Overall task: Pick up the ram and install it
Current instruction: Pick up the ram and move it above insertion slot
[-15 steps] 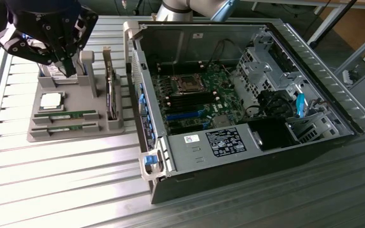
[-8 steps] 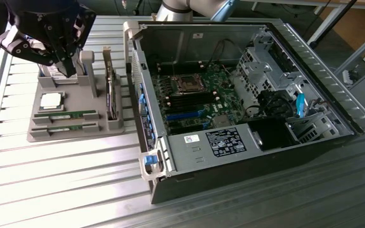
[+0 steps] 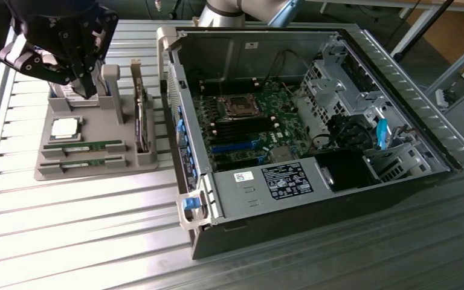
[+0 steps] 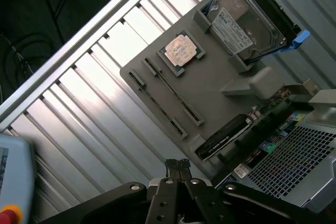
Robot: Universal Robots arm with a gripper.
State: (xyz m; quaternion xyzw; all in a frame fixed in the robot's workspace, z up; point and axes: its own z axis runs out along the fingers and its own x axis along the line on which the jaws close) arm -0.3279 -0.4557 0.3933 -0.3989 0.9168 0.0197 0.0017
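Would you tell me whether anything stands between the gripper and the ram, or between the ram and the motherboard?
Nothing visible blocks the shut gripper from the ram. Toward the motherboard, the upright expansion card and the case's side wall stand between.

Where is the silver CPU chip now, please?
The CPU chip sits on the grey tray at the exterior view's left, between the ram sticks and the hard drive.
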